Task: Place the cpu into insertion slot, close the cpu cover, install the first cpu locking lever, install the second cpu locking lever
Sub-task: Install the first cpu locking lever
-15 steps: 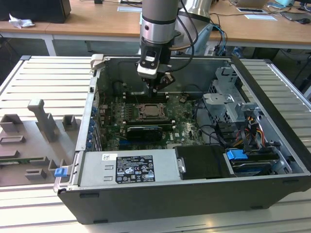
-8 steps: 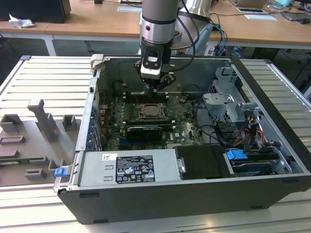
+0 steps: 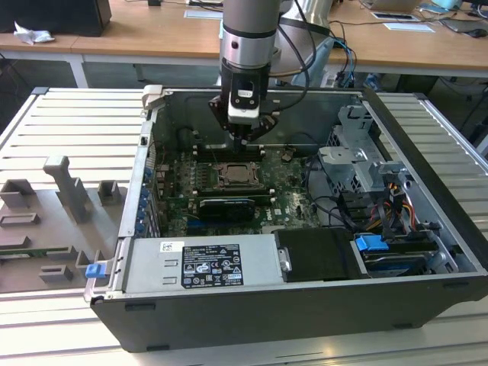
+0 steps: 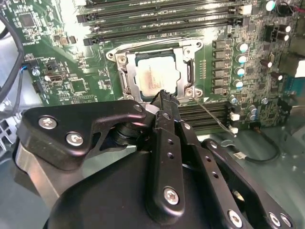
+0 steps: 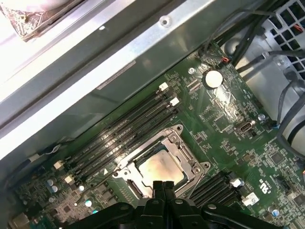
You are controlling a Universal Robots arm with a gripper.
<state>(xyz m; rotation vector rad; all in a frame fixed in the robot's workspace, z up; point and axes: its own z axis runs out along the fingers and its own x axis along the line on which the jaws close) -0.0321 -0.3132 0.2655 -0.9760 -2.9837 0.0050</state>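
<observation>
The cpu [image 4: 156, 76] lies flat in the insertion slot [image 4: 125, 81], which sits near the middle of the green motherboard [image 4: 57, 57]. Its pale silver-beige metal face is square and smooth and carries a soft glare in both wrist views [image 5: 159, 168]. The cpu cover [image 4: 188, 71], a thin square frame of bright stamped metal, lies down around the chip, whose face shows through the cut-out window. Screw heads mark the frame's corners.

The end effector [image 4: 164, 95] is black and jointed, with bolted link bars. Its two narrow fingertips are pressed together with nothing between them, plainly so in the first wrist view [image 5: 164, 183]. It hangs over one edge of the slot; whether it touches the frame cannot be told. In the exterior view the end effector [image 3: 245, 139] is at the slot's far edge, above the long black memory slots [image 5: 124, 133] that run parallel beside the socket.

Farther out on the board, a round silver coin battery [image 5: 213, 78] stands near the case wall. The board lies in an open dark grey computer case [image 3: 252, 328]. A labelled sheet-metal power supply [image 3: 206, 263] runs along the case's near edge, and a perforated metal drive cage [image 3: 358, 152] stands toward the exterior view's right. The case rests on a ribbed aluminium worktop [image 3: 69, 122], with a grey moulded fixture [image 3: 53, 221] near the worktop's edge on the exterior view's left.
</observation>
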